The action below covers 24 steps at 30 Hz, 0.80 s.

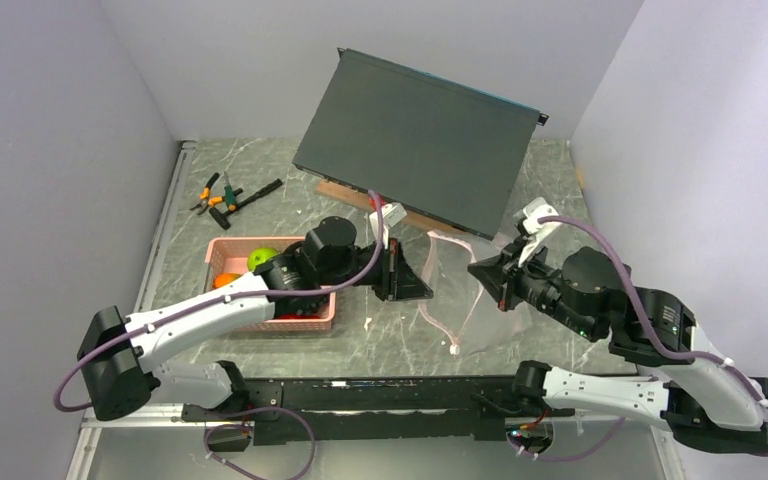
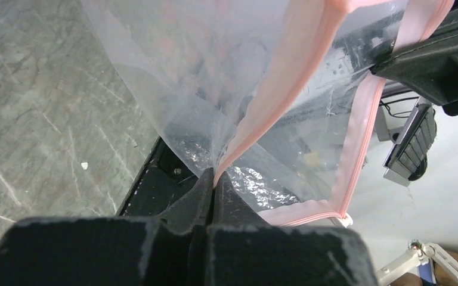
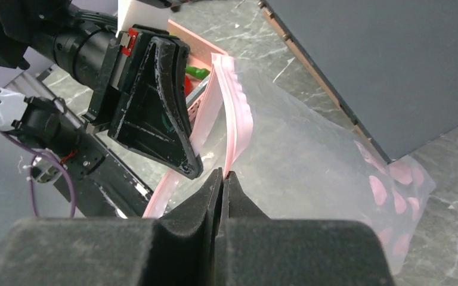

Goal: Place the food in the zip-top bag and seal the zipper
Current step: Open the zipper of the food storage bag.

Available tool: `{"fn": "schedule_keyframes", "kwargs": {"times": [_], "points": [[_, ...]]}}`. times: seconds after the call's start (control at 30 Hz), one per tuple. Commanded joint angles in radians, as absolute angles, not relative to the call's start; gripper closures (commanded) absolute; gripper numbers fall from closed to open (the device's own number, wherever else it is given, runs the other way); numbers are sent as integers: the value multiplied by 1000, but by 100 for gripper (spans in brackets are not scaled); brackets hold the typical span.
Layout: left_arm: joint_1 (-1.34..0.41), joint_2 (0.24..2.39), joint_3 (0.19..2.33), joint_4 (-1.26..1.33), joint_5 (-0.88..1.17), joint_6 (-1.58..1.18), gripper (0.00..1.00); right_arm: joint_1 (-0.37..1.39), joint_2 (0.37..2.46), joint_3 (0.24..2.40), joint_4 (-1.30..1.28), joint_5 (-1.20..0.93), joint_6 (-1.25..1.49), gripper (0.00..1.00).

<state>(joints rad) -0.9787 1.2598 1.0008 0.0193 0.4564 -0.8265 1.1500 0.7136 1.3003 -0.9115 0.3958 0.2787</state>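
Because each gripper pinches one lip of the zipper (image 2: 274,101), the step in hand seems to be the opening of the mouth of the zip-top bag (image 3: 328,161). The left gripper (image 2: 214,177) has its jaws closed tight on one pink strip, and the right gripper (image 3: 223,177) has its jaws closed on the opposite strip. The bag is held to the right of the pink basket (image 1: 222,246), near it but apart from it. The food (image 1: 259,259), green and orange pieces, lies inside the basket; none is in the bag. To do this well, I think the two strips should be drawn apart slowly and level, so that the thin film does not slip out or tear. One gripper must later let go to fetch food, so the mouth should face the basket.
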Motion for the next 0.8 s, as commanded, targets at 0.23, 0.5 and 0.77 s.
{"fn": "schedule_keyframes", "kwargs": {"times": [0.23, 0.5, 0.77], "points": [[-950, 1163, 825, -247, 215, -801, 100, 1153, 850, 1052, -635, 313, 406, 100], [-933, 1117, 842, -366, 149, -763, 83, 1154, 937, 1038, -559, 351, 406, 100], [-933, 1008, 786, -293, 115, -794, 47, 1154, 964, 1035, -533, 354, 385, 100]]}}
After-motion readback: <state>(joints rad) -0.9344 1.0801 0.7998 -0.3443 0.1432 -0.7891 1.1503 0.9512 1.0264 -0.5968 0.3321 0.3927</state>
